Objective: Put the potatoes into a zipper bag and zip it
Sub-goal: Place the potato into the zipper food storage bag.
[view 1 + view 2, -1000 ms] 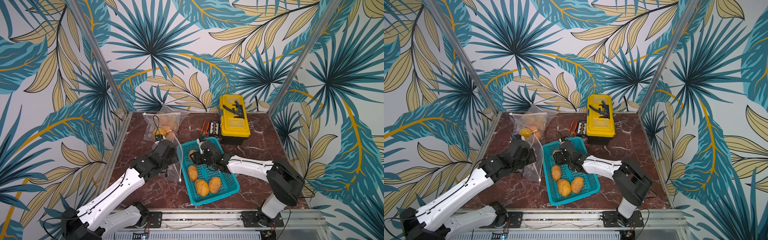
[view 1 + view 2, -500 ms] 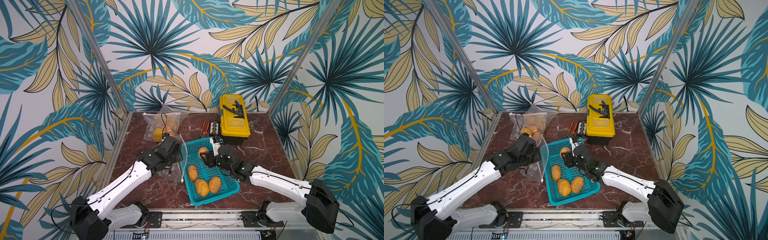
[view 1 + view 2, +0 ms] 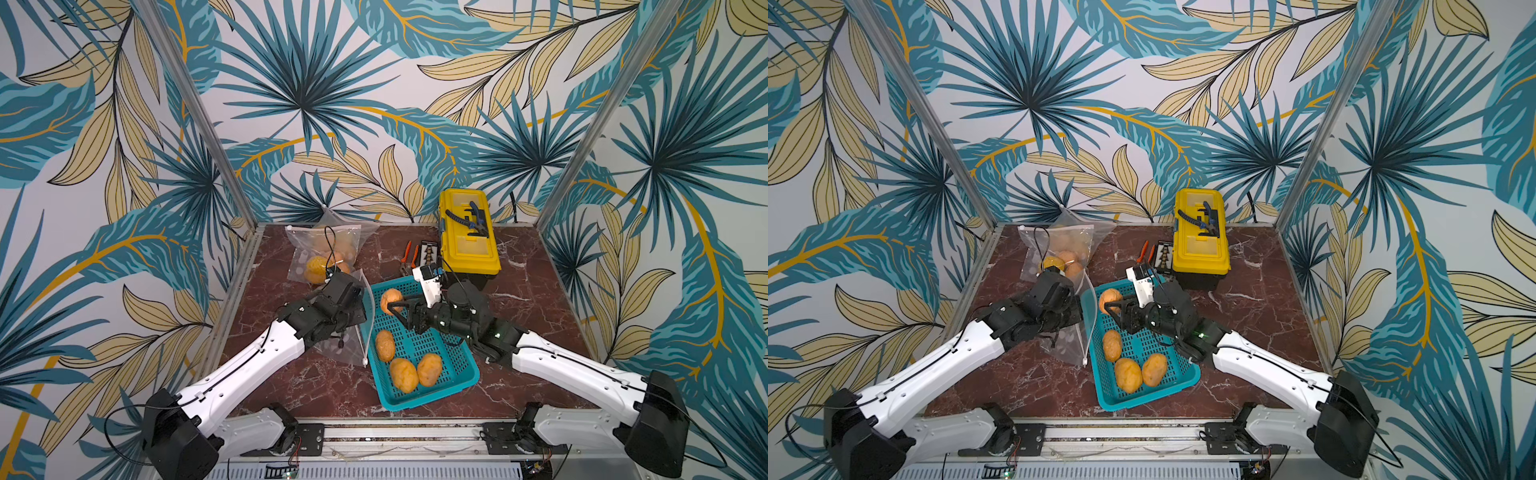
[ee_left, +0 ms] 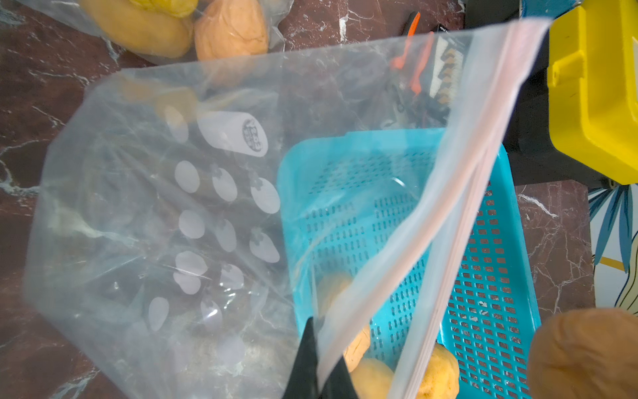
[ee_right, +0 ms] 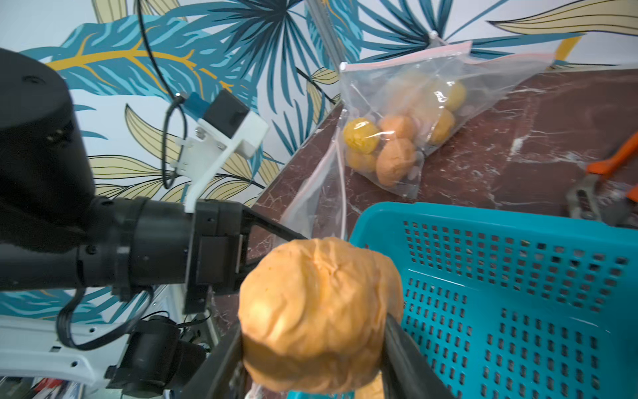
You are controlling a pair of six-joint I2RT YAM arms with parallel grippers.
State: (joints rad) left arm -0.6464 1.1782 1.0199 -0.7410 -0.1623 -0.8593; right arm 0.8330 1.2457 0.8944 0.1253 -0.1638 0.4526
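My right gripper [image 3: 394,306] is shut on one orange-tan potato [image 3: 391,300], held above the far end of the teal basket [image 3: 432,397]; the right wrist view shows that potato [image 5: 321,311] clamped between both fingers [image 5: 404,349]. Three more potatoes [image 3: 403,375] lie in the basket. My left gripper [image 4: 316,359] is shut on the rim of an empty clear zipper bag [image 4: 155,224], keeping its mouth up beside the basket's left edge. In both top views that bag [image 3: 1069,345] hangs below the left wrist.
A second zipper bag [image 3: 324,253] with several potatoes inside lies at the back left. A yellow toolbox [image 3: 468,237] stands at the back right, with orange pliers [image 3: 409,254] and a small black bit case beside it. Walls close in three sides.
The right gripper has lifted its potato up out of the basket's far corner, toward the bag. The left gripper has stayed almost in place, still holding the bag's rim.
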